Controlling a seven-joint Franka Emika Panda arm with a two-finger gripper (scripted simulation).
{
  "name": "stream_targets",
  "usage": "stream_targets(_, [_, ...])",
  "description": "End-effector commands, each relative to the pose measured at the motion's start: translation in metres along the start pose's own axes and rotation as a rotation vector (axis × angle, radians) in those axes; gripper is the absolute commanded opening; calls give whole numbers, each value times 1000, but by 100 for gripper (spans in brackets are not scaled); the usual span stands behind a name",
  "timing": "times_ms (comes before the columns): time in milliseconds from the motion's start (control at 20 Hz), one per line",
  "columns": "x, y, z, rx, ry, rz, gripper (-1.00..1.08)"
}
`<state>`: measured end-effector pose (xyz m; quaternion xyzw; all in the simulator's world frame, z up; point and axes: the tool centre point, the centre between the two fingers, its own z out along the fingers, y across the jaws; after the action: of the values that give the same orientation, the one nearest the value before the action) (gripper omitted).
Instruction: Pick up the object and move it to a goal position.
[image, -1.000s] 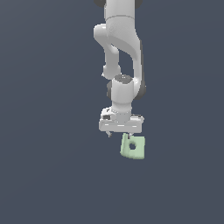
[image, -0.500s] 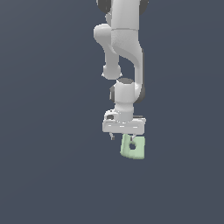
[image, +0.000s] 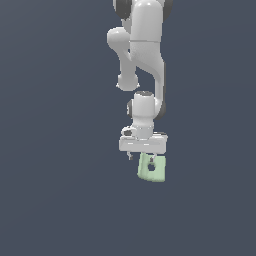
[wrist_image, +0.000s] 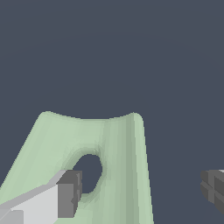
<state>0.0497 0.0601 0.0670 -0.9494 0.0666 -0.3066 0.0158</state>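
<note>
The object (image: 151, 168) is a pale green squarish block with rounded corners and a round hole in its middle. In the exterior view it shows just under the white hand, tilted a little. My gripper (image: 145, 157) is above it but off to one side, pointing down. In the wrist view the object (wrist_image: 118, 153) fills the lower part of the picture, and the gripper (wrist_image: 140, 190) stands open. One dark fingertip (wrist_image: 70, 192) overlaps the block beside the hole. The other fingertip (wrist_image: 213, 187) is apart from the block's edge, with a clear gap. Whether either pad touches the block I cannot tell.
Only a plain dark grey-blue background surrounds the arm (image: 145, 60) and the block. No other objects, edges or goal marker show in either view.
The hand has come down and shifted slightly toward the exterior view's right, closing in on the block. The block has stayed in about the same place.
</note>
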Motion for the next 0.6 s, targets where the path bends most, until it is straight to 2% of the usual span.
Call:
stream_targets(0, [0, -1, 0, 2, 13, 3, 108])
stream_targets(550, [-1, -1, 10, 3, 17, 4, 108])
